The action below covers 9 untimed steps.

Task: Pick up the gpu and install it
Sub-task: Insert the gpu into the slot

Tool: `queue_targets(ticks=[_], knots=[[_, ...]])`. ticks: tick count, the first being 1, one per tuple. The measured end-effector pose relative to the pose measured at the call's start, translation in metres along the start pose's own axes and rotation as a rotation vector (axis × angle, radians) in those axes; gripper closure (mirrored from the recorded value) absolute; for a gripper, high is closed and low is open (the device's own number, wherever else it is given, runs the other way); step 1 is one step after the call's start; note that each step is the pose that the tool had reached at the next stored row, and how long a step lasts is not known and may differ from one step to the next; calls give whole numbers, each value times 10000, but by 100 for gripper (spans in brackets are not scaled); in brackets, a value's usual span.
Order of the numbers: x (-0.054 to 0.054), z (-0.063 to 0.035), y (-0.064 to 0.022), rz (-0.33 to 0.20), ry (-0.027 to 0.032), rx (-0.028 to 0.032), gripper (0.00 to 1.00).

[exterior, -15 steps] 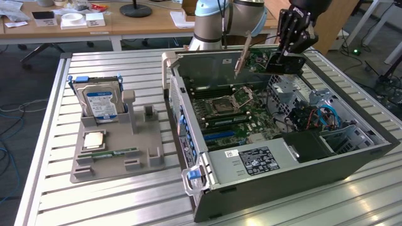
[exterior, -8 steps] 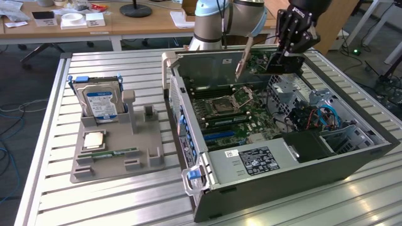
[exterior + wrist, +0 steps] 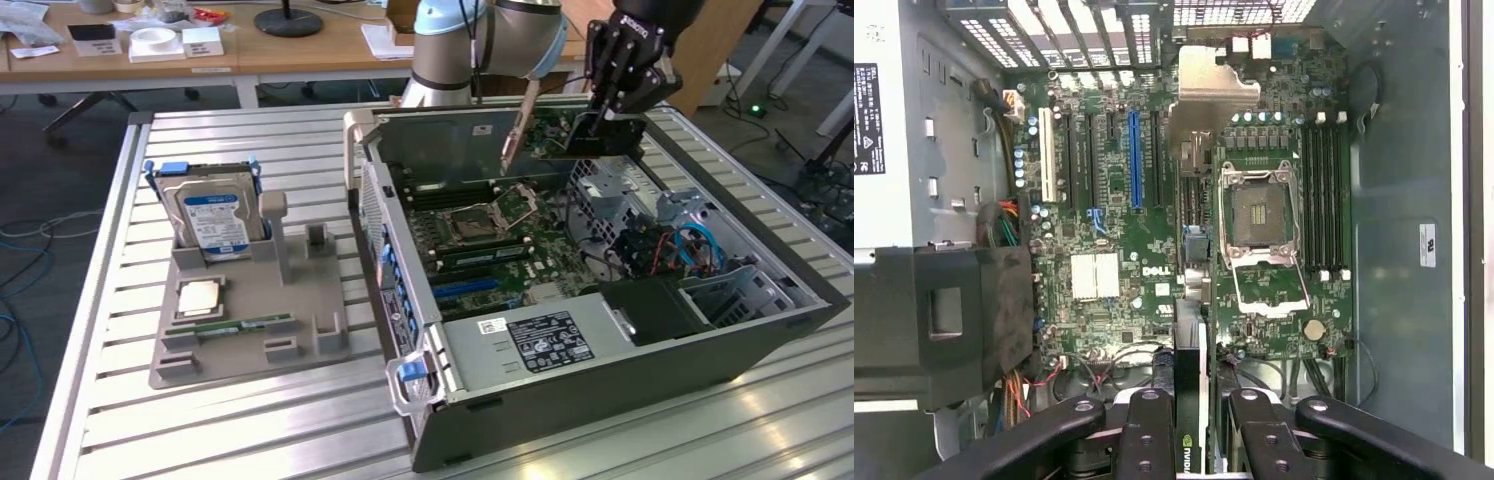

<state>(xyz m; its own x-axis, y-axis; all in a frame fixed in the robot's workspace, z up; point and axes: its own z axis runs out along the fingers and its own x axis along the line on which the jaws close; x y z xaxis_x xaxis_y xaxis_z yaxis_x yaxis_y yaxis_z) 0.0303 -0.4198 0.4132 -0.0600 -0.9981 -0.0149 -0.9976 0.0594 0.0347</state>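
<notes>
My gripper [image 3: 603, 128] hangs over the far end of the open computer case [image 3: 441, 380], shut on the gpu [image 3: 550, 138]. The card is held on edge above the motherboard [image 3: 501, 250], its silver bracket [image 3: 514, 128] pointing down toward the exterior view's left. In the wrist view the gpu [image 3: 1190, 300] runs edge-on between my two black fingers [image 3: 1146, 435], with its bracket [image 3: 1214, 85] at the far end. It hovers between the blue expansion slot [image 3: 1135, 160] and the open CPU socket [image 3: 1259, 235], clear of the board.
A grey fixture [image 3: 307, 345] on the slatted table, at the exterior view's left, holds a silver hard drive [image 3: 214, 215], a small memory stick [image 3: 247, 323] and a processor chip [image 3: 200, 295]. Inside the case are a silver-grey power supply [image 3: 541, 340], drive cages and cables [image 3: 667, 250].
</notes>
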Motion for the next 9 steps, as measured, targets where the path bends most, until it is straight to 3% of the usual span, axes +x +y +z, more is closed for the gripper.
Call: queue_targets(ticks=[3,9], knots=[[0,8,2,-93,1,9,74],[2,63,10,-370,5,155,74]])
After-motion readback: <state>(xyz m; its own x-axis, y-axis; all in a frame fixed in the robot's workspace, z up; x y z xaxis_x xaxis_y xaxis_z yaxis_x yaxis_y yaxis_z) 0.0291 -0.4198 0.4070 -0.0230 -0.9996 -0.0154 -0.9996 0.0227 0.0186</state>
